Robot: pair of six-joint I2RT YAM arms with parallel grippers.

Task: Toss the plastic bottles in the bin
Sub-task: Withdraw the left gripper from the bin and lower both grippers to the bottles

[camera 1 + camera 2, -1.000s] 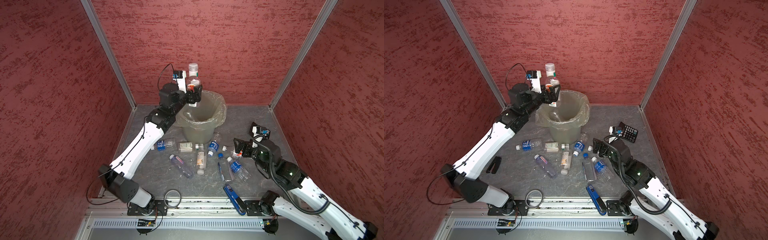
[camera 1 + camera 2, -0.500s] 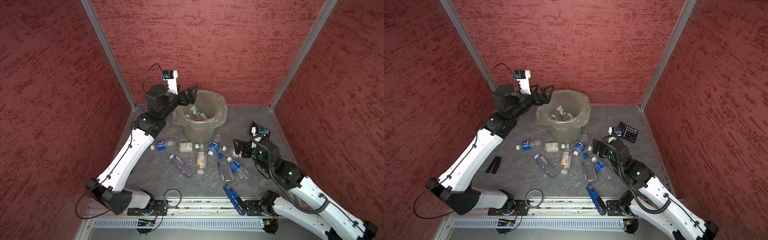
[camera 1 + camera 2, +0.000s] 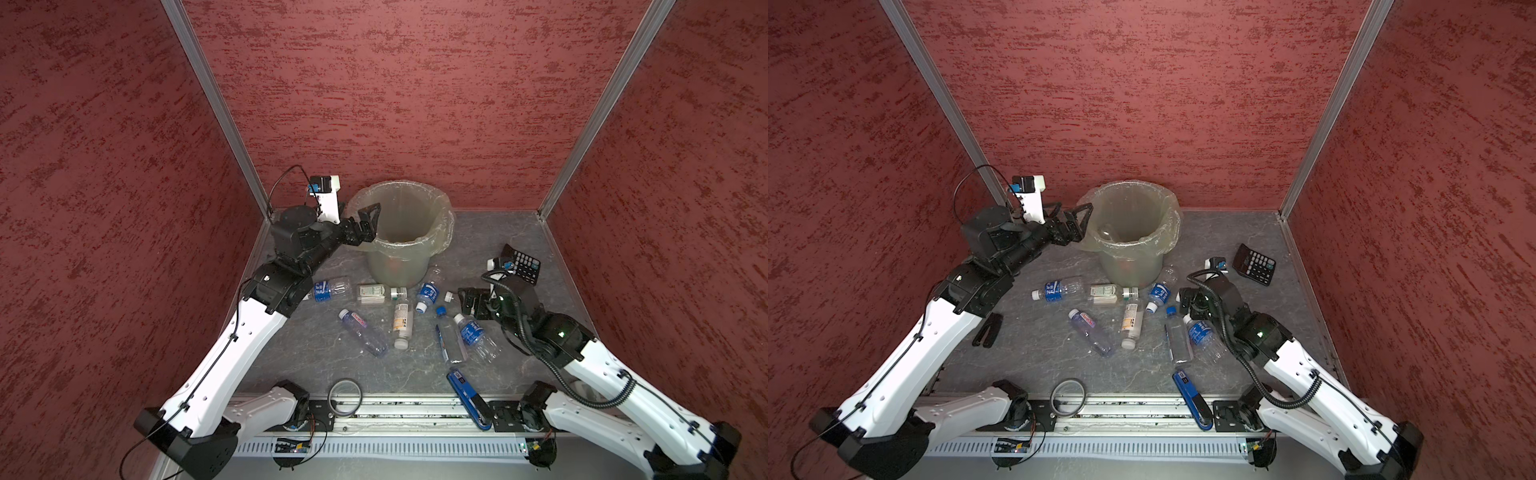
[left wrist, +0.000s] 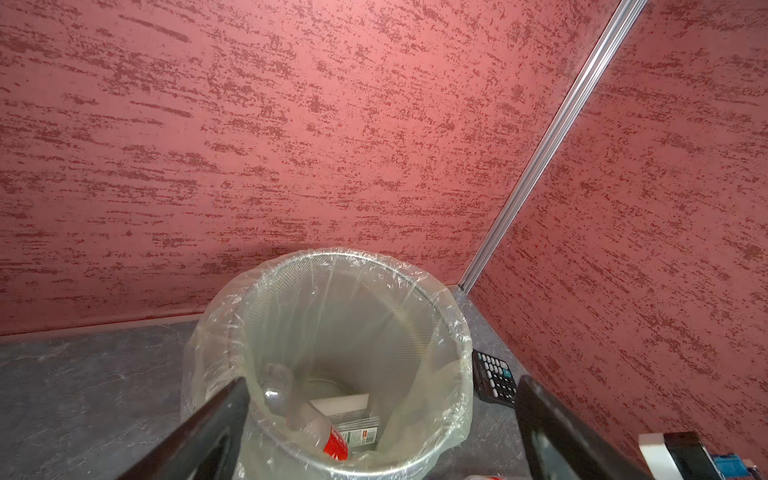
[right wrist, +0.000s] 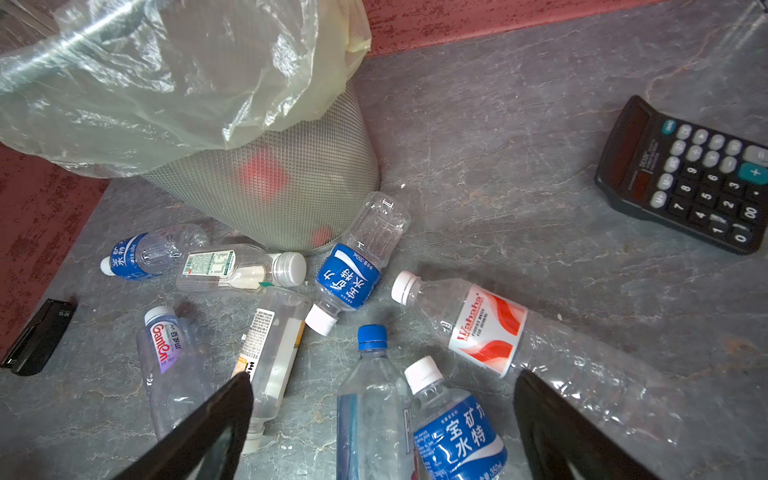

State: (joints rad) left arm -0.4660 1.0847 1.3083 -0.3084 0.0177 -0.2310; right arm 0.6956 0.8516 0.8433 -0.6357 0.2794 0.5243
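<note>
- Grey-green mesh bin (image 3: 395, 266), lined with a crinkly clear bag, stands at the back centre in both top views. In the left wrist view a red-labelled bottle (image 4: 328, 436) lies inside it.
- Your left claw (image 3: 365, 222) hangs at the bin's left rim, jaws wide apart and empty.
- Your right claw (image 3: 471, 301) hovers low at centre right of the frame, jaws wide and gripping nothing.
- About eight plastic bottles (image 3: 403, 320) lie on their sides on the grey desk (image 3: 498, 232), scattered in front of the bin, across the middle of the frame.
- The step in hand looks like a changeover: the left side's drop appears finished, and the right side is lining up a pick.
- In the right wrist view, a blue-capped bottle (image 5: 374, 399) and a white-capped bottle (image 5: 453, 432) lie touching between the jaws.
- The next move probably calls for lowering the right claw and closing across one body only. Taking both risks a slip.
- Leave the black calculator (image 3: 521, 264) at centre right and the blue stapler-like tool (image 3: 467, 395) at lower centre.
</note>
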